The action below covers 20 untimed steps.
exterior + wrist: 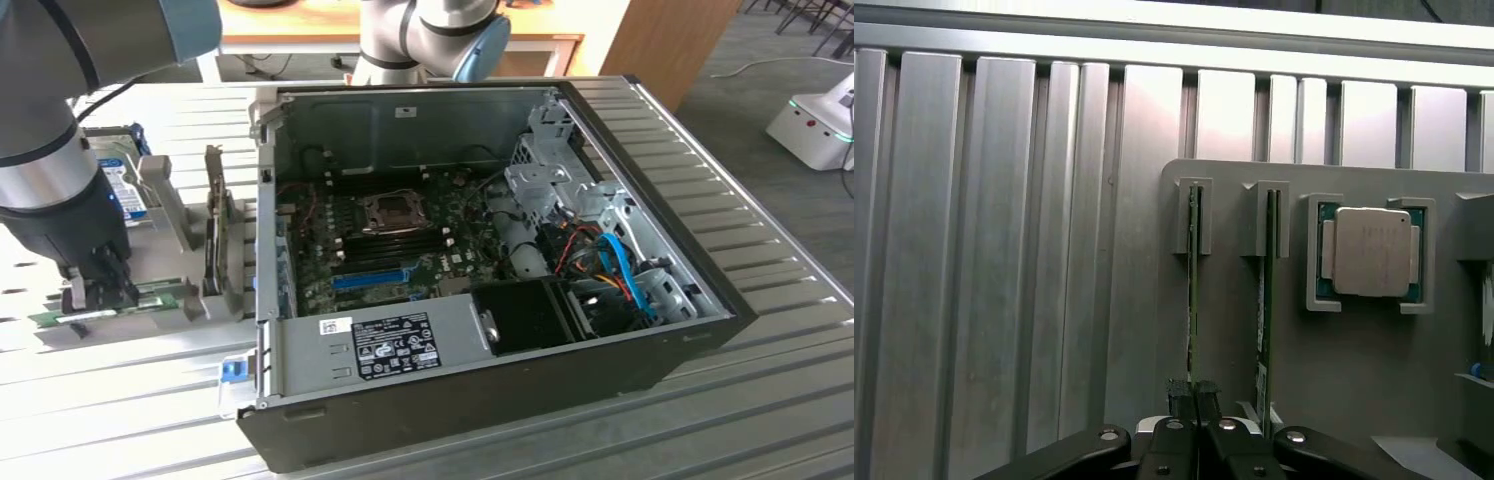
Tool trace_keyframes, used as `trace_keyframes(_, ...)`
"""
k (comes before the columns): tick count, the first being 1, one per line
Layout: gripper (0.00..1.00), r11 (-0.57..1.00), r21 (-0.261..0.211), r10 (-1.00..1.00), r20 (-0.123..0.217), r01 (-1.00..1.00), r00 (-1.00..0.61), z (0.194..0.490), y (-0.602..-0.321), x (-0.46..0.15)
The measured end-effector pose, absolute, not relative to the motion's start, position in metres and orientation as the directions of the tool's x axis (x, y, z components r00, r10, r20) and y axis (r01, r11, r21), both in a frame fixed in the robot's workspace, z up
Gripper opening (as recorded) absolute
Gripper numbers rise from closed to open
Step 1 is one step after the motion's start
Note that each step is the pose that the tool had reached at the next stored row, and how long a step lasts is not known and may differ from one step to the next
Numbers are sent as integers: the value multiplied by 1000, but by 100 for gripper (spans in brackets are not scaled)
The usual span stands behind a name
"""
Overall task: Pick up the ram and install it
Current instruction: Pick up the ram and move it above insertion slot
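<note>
The jaws are almost fully closed, pinching the edge of the ram [1193, 300], a thin green stick that stands on edge in a slot of a gray holder [1229, 330]. One end of the ram sits between a pair of small gray brackets on that holder. A second green stick [1265, 300] stands parallel to it in the neighbouring slot, just beside it. A square silver processor chip [1371, 250] lies flat in a framed pocket of the same holder, on the far side of the second stick.

In the exterior view the arm [54, 180] comes down at the left of the frame onto the holder. The holder rests in the lower left on the ribbed metal surface [747, 400], just beside the open computer case [534, 400]. The case takes up the middle of the frame, with its motherboard [441, 265] exposed. A processor socket [395, 212] lies near the centre, and a blue slot strip [367, 278] lies just below it.
</note>
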State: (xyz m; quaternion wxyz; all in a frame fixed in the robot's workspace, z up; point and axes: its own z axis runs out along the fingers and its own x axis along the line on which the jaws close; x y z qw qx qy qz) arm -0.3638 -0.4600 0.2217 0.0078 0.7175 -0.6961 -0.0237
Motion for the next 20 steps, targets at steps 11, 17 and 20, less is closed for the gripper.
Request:
trace_keyframes(11, 12, -16, 48, -1000, -23, -999, 15, 233, -460, -362)
trace_keyframes(17, 12, -10, 49, -1000, -23, -999, 8, 242, -460, -361)
trace_keyframes(20, 12, -7, 49, -1000, -23, -999, 6, 247, -460, -361)
